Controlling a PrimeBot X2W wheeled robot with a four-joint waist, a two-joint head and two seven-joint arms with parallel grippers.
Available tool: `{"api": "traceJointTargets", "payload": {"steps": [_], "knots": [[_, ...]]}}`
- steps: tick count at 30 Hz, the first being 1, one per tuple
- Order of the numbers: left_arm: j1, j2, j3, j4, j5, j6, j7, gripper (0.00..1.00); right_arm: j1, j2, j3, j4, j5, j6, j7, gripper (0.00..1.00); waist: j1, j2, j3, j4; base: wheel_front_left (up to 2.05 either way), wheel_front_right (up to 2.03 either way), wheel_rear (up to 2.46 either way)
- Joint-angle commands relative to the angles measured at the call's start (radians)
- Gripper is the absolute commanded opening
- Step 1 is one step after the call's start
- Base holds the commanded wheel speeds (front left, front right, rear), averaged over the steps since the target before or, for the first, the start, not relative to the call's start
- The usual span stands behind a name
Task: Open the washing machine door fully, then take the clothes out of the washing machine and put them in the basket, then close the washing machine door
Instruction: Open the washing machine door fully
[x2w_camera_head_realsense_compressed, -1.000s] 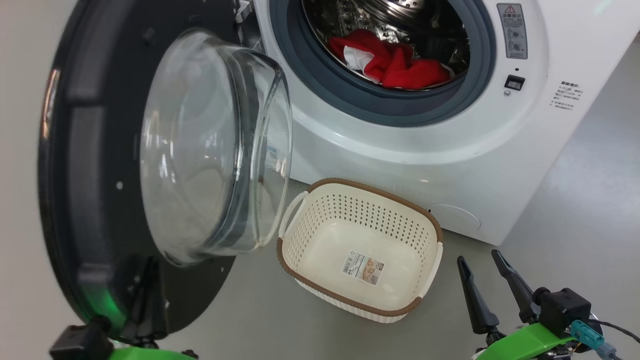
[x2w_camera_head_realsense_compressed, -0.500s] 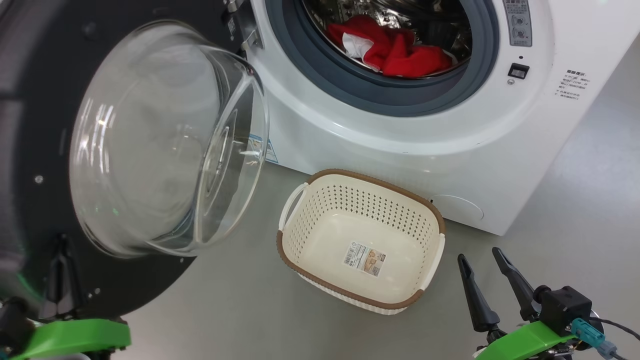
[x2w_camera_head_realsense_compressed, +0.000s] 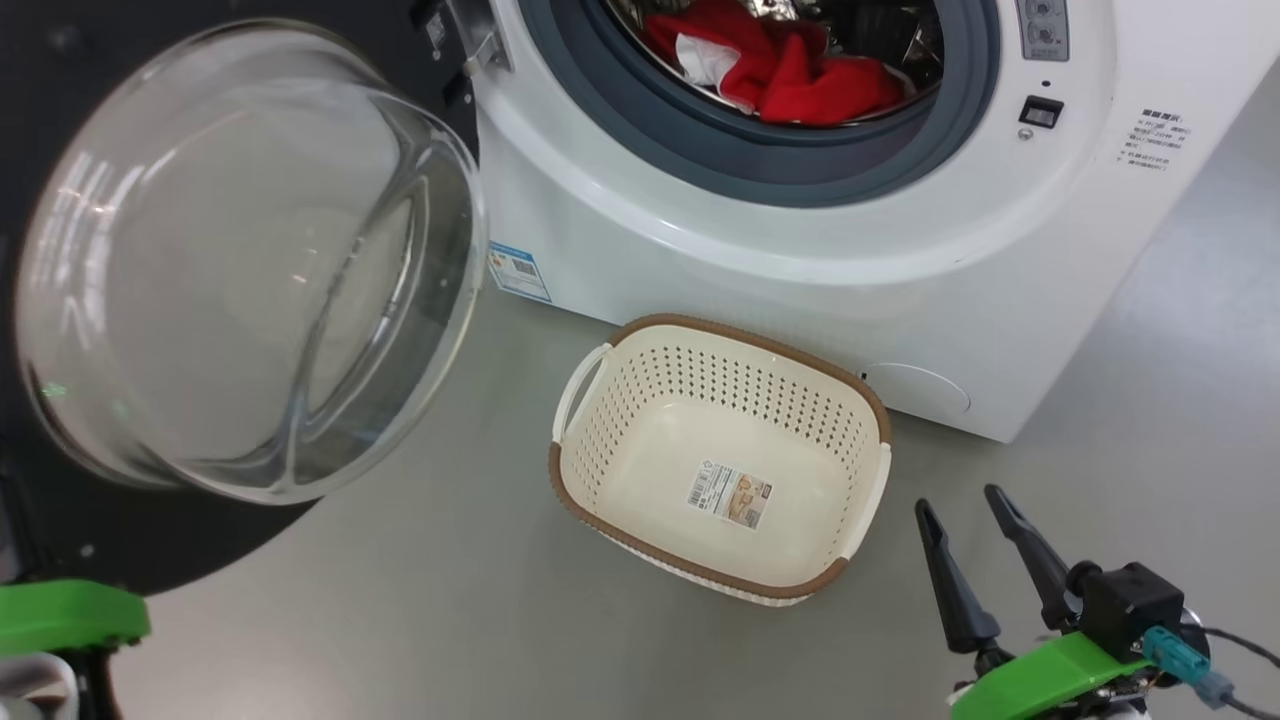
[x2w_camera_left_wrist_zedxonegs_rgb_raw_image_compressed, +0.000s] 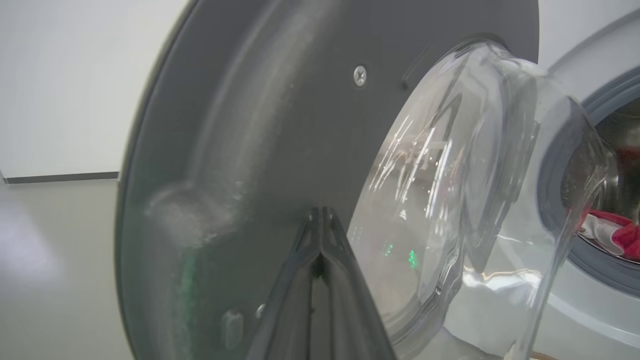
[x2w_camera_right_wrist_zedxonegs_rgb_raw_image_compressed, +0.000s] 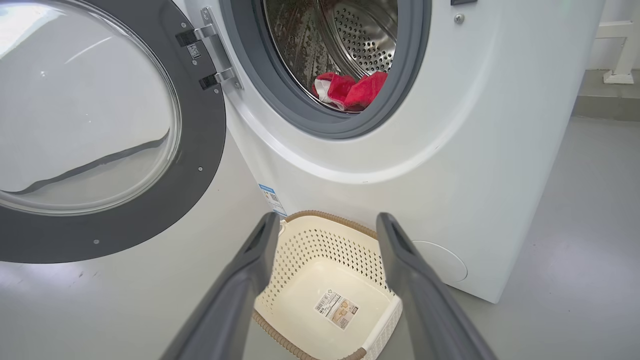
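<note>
The left pincer (x2w_camera_left_wrist_zedxonegs_rgb_raw_image_compressed: 320, 215), fingers pressed together on nothing, seems to lean its tips on the inner face of the door (x2w_camera_left_wrist_zedxonegs_rgb_raw_image_compressed: 280, 125). Over the last second the door has swung further from the washing machine (x2w_camera_head_realsense_compressed: 760, 270), so opening looks nearly done. The right pincer (x2w_camera_head_realsense_compressed: 955, 500) waits spread wide before the machine, beside the empty basket (x2w_camera_head_realsense_compressed: 720, 400). The red clothes (x2w_camera_head_realsense_compressed: 790, 80) lie reachable in the drum.

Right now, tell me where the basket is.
The basket sits on the floor at the middle of the head view, just in front of the washing machine and to the right of the open washing machine door.
</note>
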Motion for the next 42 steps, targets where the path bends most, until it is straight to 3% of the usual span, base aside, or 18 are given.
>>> {"api": "traceJointTargets", "payload": {"steps": [1, 24, 42], "knots": [[-0.043, 0.060, 0.056, -0.005, 0.016, -0.001, -0.005, 0.00, -0.044, -0.010, 0.030, -0.026, -0.014, 0.007, -0.006, 1.00, 0.0000, -0.0001, 0.010, -0.005, 0.00, 0.00, 0.00], [-0.234, 0.170, 0.208, 0.227, 0.077, -0.034, -0.005, 0.00, -0.081, -0.036, 0.029, -0.030, -0.024, 0.007, -0.006, 1.00, 0.0000, -0.0001, 0.072, -0.041, 0.00, 0.00, 0.00], [-0.170, 0.152, 0.197, 0.241, 0.077, -0.058, -0.005, 0.00, -0.071, -0.024, 0.041, -0.014, -0.021, 0.007, -0.006, 1.00, 0.0000, -0.0001, -0.012, -0.052, 0.00, 0.00, 0.00]]}}
